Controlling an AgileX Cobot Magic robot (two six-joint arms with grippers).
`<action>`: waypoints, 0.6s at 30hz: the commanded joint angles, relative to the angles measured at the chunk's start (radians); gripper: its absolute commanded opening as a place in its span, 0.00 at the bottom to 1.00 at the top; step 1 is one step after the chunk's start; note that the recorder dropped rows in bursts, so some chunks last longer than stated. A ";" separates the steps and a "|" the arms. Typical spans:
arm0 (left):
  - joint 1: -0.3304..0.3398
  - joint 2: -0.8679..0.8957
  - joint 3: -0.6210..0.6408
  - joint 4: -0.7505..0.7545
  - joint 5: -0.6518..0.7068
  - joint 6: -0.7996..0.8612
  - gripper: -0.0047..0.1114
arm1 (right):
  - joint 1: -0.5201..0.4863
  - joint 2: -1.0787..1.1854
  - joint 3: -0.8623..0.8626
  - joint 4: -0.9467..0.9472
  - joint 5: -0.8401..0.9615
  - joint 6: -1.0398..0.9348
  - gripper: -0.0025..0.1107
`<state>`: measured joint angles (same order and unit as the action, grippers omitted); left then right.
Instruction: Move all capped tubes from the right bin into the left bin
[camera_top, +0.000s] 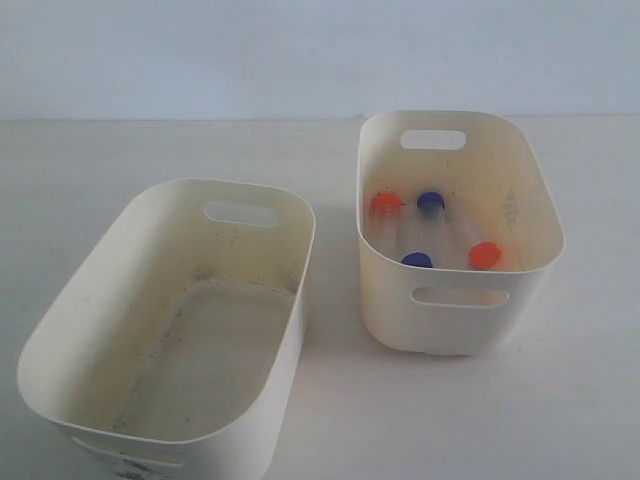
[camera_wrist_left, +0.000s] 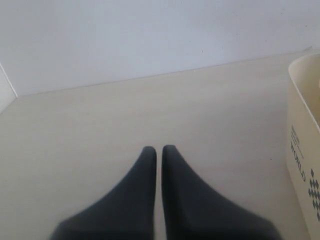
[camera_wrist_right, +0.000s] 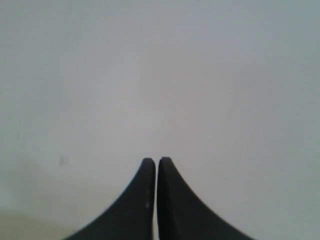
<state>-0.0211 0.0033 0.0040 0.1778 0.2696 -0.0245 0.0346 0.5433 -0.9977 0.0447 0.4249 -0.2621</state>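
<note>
Several capped tubes lie inside the right bin (camera_top: 530, 190): one orange-red cap (camera_top: 386, 203) and one blue cap (camera_top: 430, 202) at the back, another blue cap (camera_top: 417, 260) and another orange-red cap (camera_top: 485, 254) at the front. The left bin (camera_top: 120, 240) holds no tubes; grime speckles its floor. Neither gripper shows in the exterior view. My left gripper (camera_wrist_left: 159, 149) is shut and holds nothing, above bare table, with a cream bin wall (camera_wrist_left: 302, 150) at the edge of the left wrist view. My right gripper (camera_wrist_right: 156, 160) is shut and holds nothing, facing a pale blank surface.
The two bins stand side by side on a pale tabletop (camera_top: 330, 400), with a narrow gap between them. A light wall (camera_top: 200, 50) runs behind the table.
</note>
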 joint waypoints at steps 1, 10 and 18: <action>0.001 -0.003 -0.004 -0.001 -0.008 -0.012 0.08 | -0.001 0.220 -0.133 -0.005 0.320 -0.006 0.03; 0.001 -0.003 -0.004 -0.001 -0.008 -0.012 0.08 | -0.001 0.458 -0.142 -0.005 0.229 -0.006 0.03; 0.001 -0.003 -0.004 -0.001 -0.008 -0.012 0.08 | -0.001 0.557 -0.142 -0.005 0.200 -0.006 0.03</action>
<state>-0.0211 0.0033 0.0040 0.1778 0.2696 -0.0245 0.0346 1.0810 -1.1323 0.0408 0.6622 -0.2621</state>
